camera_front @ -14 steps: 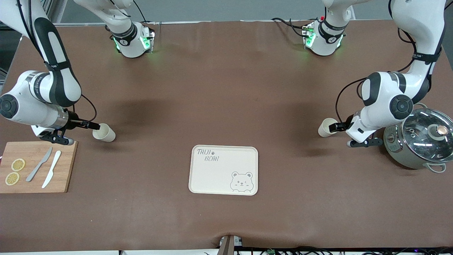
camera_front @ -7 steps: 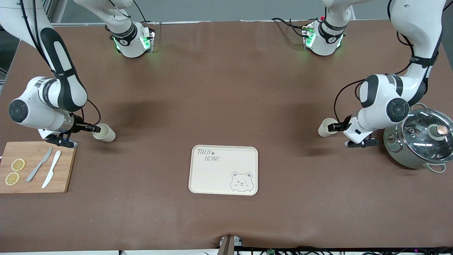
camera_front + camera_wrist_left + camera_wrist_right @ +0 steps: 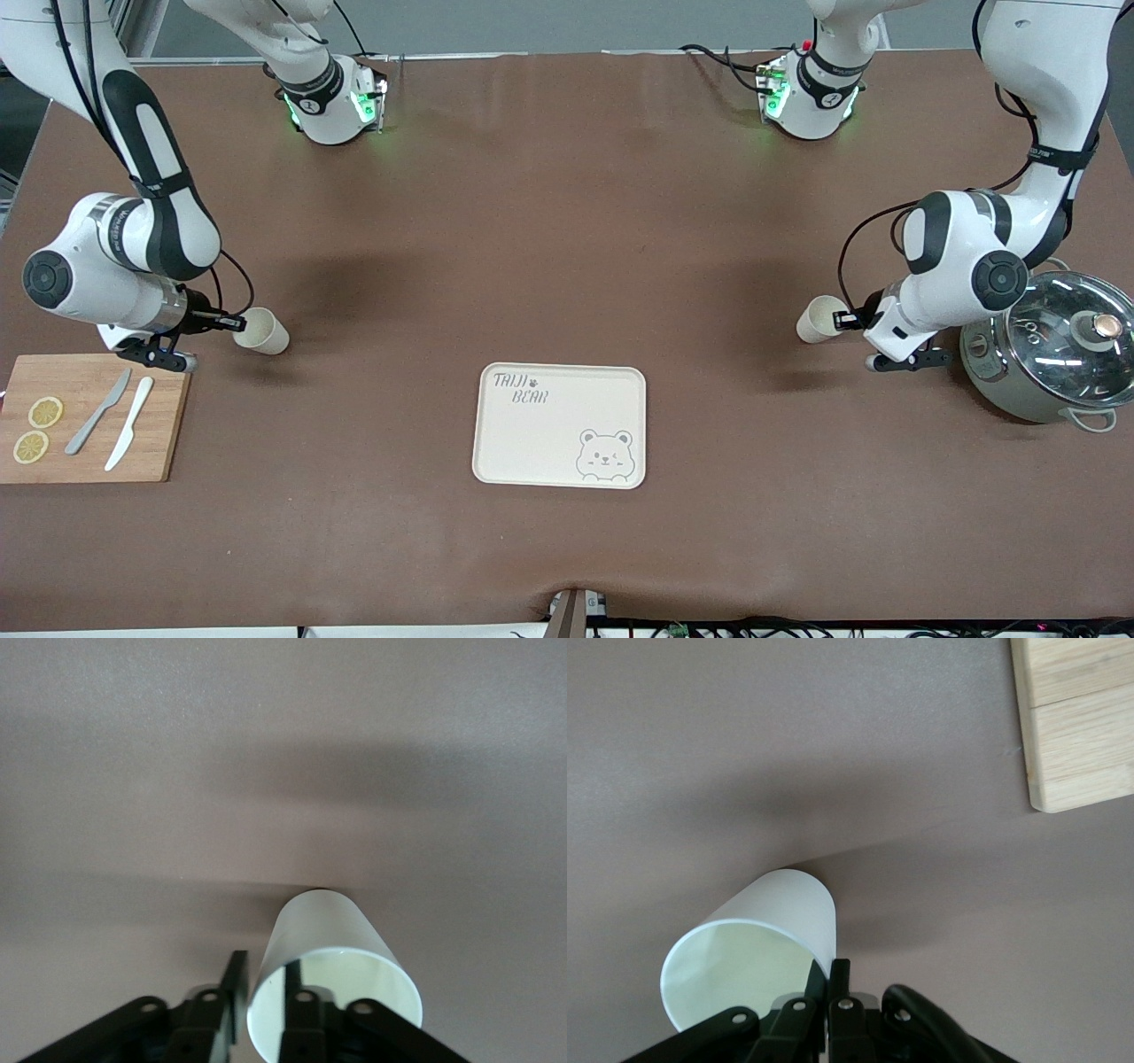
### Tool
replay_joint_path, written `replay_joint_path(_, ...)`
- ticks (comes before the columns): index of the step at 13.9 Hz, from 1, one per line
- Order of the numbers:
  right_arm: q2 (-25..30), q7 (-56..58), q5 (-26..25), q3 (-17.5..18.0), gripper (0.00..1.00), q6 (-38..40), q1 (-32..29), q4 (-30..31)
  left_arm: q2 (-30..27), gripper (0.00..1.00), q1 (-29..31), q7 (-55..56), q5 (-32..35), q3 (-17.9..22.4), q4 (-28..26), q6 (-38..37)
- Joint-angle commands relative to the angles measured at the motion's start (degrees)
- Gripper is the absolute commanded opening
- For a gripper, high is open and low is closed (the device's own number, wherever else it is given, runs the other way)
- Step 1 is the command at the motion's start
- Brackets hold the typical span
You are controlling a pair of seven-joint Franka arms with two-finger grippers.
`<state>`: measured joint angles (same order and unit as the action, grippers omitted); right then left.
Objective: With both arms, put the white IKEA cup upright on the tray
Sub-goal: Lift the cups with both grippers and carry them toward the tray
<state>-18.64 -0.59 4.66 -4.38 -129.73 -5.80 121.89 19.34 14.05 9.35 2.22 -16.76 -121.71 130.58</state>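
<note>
1. The right jaws have closed since the earlier frames, the left are still closing, and both arms have shifted a little; the two cups stand where they stood.
2. Right gripper [image 3: 232,323]: pinched shut on the rim wall of a white cup [image 3: 260,331], one finger inside the mouth and one outside, as the right wrist view shows [image 3: 835,979]. Cup stands upright, toward the right arm's end of the table from the tray [image 3: 560,425], beside the cutting board [image 3: 89,416].
3. Left gripper [image 3: 848,319]: closing on the rim of the second white cup [image 3: 817,319], again one finger inside [image 3: 292,979]. This cup also stands upright, toward the left arm's end from the tray, beside the lidded pot [image 3: 1050,354].
4. Tray: bare, nearer the front camera than both cups.
5. Step in hand (judgement): grasp just made on the right gripper's cup, the left still closing; no lift yet.
6. Next: raise each cup, keep mouth up, carry inward to the tray. A rim pinch could slip while carrying.
</note>
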Motion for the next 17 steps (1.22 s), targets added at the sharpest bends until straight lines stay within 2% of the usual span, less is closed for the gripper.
replay_joint_path(1,0.44,-0.64,0.62,0.25,0.0,6.65,-0.26,-4.36,0.62,0.0,0.28,0.49,1.47,-0.47,0.51,0.21)
replay_joint_path(3,0.53,-0.64,0.62,0.25,0.0,12.11,-0.43,-7.88,0.18,0.0,0.19,0.41,1.47,-0.64,0.59,-0.14)
replay_joint_path(6,0.71,-0.64,0.62,0.25,0.0,15.29,-0.09,-11.05,-1.66,0.0,-0.07,0.14,1.56,-0.99,3.22,-3.82)
replay_joint_path(10,0.44,-2.48,0.62,0.34,0.0,26.87,1.06,-20.35,-2.02,0.0,-0.25,0.93,1.39,-3.18,13.4,-13.76)
replay_joint_path(13,0.36,-9.32,0.79,0.34,0.0,33.21,4.47,-26.42,0.25,0.0,-1.12,4.95,0.77,-3.98,19.99,-14.12)
replay_joint_path(15,0.36,-14.95,1.14,0.43,0.0,33.84,7.02,-27.84,2.1,0.0,-3.05,7.52,0.77,-3.98,22.9,-14.03)
replay_joint_path(17,0.36,-17.51,3.68,0.43,0.0,33.84,8.7,-29.07,4.38,0.0,-4.64,10.32,0.86,-3.98,26.85,-14.03)
